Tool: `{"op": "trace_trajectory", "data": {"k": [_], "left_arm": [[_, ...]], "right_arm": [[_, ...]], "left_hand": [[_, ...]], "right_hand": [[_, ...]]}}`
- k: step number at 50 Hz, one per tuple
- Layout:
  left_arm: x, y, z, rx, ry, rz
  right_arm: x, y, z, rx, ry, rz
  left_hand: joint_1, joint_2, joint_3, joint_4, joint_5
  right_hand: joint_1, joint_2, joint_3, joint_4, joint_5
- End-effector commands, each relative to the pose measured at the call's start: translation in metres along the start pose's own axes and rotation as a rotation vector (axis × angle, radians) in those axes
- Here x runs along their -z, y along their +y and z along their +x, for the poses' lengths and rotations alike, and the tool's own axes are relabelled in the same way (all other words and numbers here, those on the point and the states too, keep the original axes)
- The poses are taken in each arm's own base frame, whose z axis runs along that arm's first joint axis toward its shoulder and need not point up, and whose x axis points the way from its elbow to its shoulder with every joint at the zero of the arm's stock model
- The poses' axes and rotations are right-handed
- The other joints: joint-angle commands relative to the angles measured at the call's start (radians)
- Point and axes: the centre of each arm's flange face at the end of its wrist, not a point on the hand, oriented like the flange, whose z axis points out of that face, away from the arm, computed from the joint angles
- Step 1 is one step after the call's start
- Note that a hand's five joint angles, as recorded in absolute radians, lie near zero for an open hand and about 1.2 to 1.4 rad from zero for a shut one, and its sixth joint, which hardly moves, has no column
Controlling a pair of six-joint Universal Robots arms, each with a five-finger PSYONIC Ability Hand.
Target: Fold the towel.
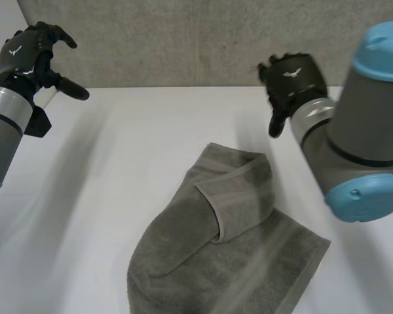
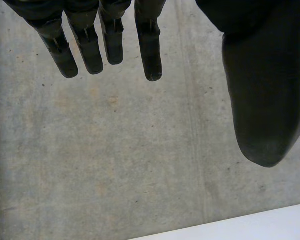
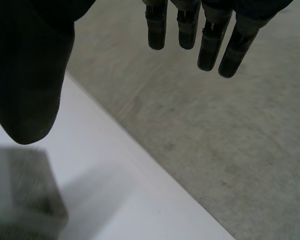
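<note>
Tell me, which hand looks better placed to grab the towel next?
Probably the right hand: it hangs open close to the towel, while the left hand, also open, is far off at the left side of the table.

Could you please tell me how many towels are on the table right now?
1. The towel lies rumpled, partly folded over itself, on the table, clear of the left hand and right hand.

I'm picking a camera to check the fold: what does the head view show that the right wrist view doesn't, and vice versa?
Head view: the left robot hand raised, holding nothing, and most of the grey towel, loosely folded over itself. Right wrist view: the right robot hand from its palm side, fingers straight. Both: that hand, a bit of towel, the white table.
</note>
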Motion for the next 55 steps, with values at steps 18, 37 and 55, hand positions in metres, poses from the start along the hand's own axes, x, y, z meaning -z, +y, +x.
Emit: {"op": "trace_trajectory", "data": {"k": [18, 37, 55], "left_arm": [[0.043, -0.024, 0.057, -0.045, 0.069, -0.209], [0.047, -0.02, 0.06, -0.063, 0.074, -0.229], [0.067, 0.035, 0.077, -0.169, 0.159, -0.404]], "right_arm": [[0.014, -0.014, 0.05, -0.306, 0.134, 0.025], [0.015, -0.017, 0.054, -0.303, 0.092, 0.032], [0.037, 0.017, -0.004, 0.091, -0.36, -0.1]], "left_hand": [[-0.088, -0.066, -0.075, -0.073, -0.031], [-0.097, -0.075, -0.084, -0.082, -0.039], [-0.065, -0.043, -0.051, -0.049, -0.007]], "right_hand": [[-0.058, -0.071, -0.075, -0.084, -0.059], [-0.058, -0.071, -0.075, -0.084, -0.059], [-0.058, -0.071, -0.075, -0.084, -0.059]]}}
